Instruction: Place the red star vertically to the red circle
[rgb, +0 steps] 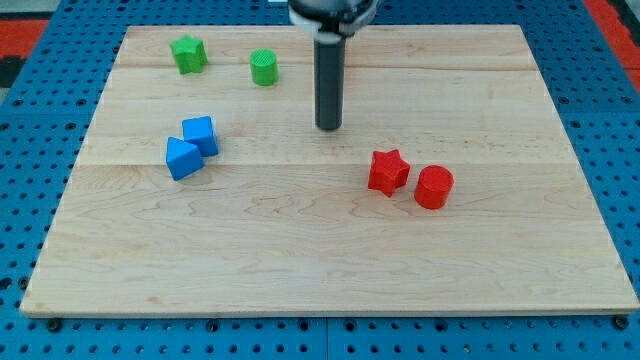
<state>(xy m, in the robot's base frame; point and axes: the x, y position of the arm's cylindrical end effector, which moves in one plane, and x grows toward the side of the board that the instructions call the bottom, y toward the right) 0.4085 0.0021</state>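
Standing above-left of the red star (388, 171), my tip (329, 127) touches nothing; no claw exists. The red circle (434, 187) sits beside it, not vertically.

The arm's mount (333, 10) is chopped off by the view's top edge, so only its blurred underside shows above the rod (329, 80). Behind the rod, a sliver of something orange-red (346, 62) peeks out on the view's right side — too hidden to name its shape. The two blue blocks (192, 146) press together, and where one ends and the other begins is hard to read. The blue pegboard (30, 150) runs off every edge. The bench's (300, 270) bottom corners barely stay in view.
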